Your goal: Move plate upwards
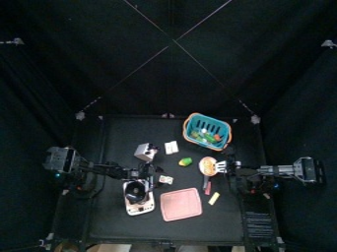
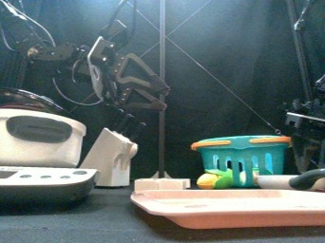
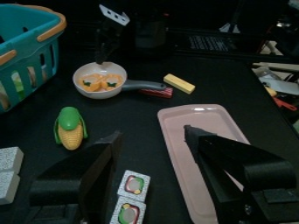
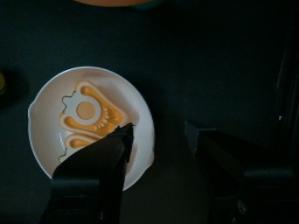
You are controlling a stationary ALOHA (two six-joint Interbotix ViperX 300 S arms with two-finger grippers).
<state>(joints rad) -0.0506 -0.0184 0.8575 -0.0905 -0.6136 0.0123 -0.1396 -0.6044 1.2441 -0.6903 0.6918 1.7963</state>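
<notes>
The plate (image 3: 201,149) is flat, pale pink and squarish with rounded corners and a shallow raised rim. It lies at the front of the table (image 1: 118,133), a little right of its middle, with a white scale-like appliance (image 1: 136,197) just to its left. In the front view its near edge runs across the lower right of the picture and its right end is cut off.

The left gripper (image 3: 156,171) hangs behind and to the left of the plate with its jaws apart and nothing between them; in its wrist view one jaw covers part of the plate's rim. Below it lie small picture cards (image 3: 132,186), in plain view.

The right gripper (image 4: 160,153) has its jaws spread wide over a small white dish (image 4: 91,122) holding something orange and yellow; what that is I cannot make out. Its jaws hide the dish's near edge, and whether they touch it cannot be told.

Further back stand a teal basket (image 1: 207,127), cut off in the left wrist view, a toy corn cob (image 3: 72,128) and a yellow block (image 3: 179,83).
</notes>
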